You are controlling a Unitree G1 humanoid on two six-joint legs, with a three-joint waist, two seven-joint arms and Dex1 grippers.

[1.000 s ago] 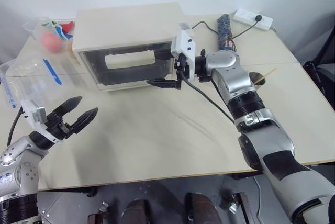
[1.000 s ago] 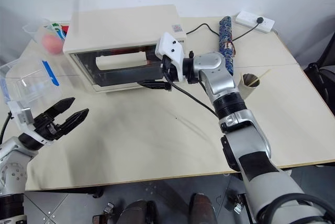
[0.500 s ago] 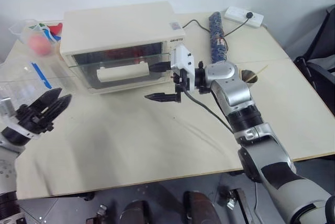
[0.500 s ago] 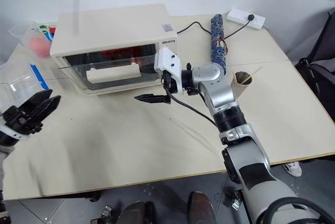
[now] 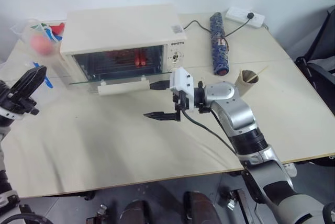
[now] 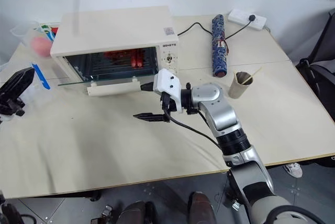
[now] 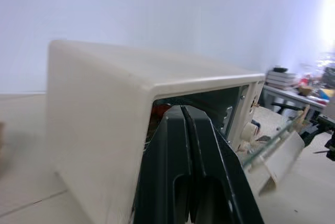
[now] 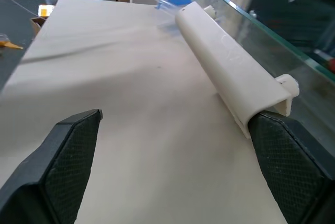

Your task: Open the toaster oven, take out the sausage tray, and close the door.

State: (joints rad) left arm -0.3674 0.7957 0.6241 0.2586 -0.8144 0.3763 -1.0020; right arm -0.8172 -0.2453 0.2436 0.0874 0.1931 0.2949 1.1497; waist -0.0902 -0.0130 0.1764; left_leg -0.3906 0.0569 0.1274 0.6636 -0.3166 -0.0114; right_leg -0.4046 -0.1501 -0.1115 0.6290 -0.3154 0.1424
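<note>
My right gripper (image 5: pixel 158 100) is wide open, with one black finger touching the right end of the door's bar handle (image 5: pixel 124 85) and the other finger lower, over the bare table (image 5: pixel 120 145). My left gripper (image 5: pixel 26 87) is squeezed shut on nothing and hangs off to the left of the toaster oven (image 5: pixel 120 25), well apart from it.

The door (image 5: pixel 118 77) is partway down, tilted out from the front of the toaster oven, so the mouth is open. The sausage tray (image 5: pixel 137 57) is inside, and I can see red sausages standing out toward the back of the opening. I think the tray sits on the upper rack, but the dark inside makes that hard to tell.

From my right gripper, the tray lies up and back, past the tilted glass door. Its long side runs the same way as the front of the toaster oven. My right arm is the nearer one by far. To reach in, I would guess my fingers must go over the open door and its handle, which stick out in the way.

To the right of the toaster oven lie a rolled dark patterned cloth (image 5: pixel 218 43) and a paper cup with a stick (image 5: pixel 246 78). Behind it to the right is a white power strip (image 5: pixel 244 13). To its left sits a clear plastic box (image 5: pixel 39 33)
</note>
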